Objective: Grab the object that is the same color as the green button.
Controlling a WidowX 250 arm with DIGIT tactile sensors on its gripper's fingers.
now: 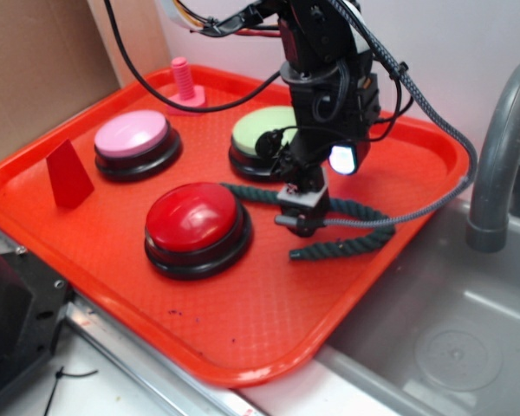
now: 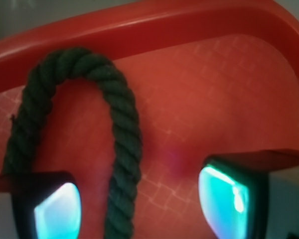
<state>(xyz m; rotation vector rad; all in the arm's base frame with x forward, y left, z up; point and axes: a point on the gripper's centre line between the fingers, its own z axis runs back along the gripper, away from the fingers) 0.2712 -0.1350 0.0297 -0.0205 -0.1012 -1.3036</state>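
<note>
A dark green twisted rope [image 1: 355, 230] lies bent in a U on the red tray [image 1: 243, 338], right of the red button. In the wrist view the rope [image 2: 122, 124] loops near the tray rim, and one strand runs down between my fingers. My gripper [image 1: 302, 221] is open and low over the rope, straddling that strand; in the wrist view the gripper [image 2: 139, 204] shows both pads apart, with the strand nearer the left pad [image 2: 57, 211]. The pale green dome button [image 1: 264, 132] sits behind the gripper, partly hidden by the arm.
A red dome button [image 1: 193, 221] is just left of the gripper, a pink dome button [image 1: 134, 139] further back left. A red wedge block [image 1: 68, 173] and a pink bolt [image 1: 185, 85] stand on the tray. A grey sink [image 1: 451, 338] and faucet [image 1: 501, 147] lie right.
</note>
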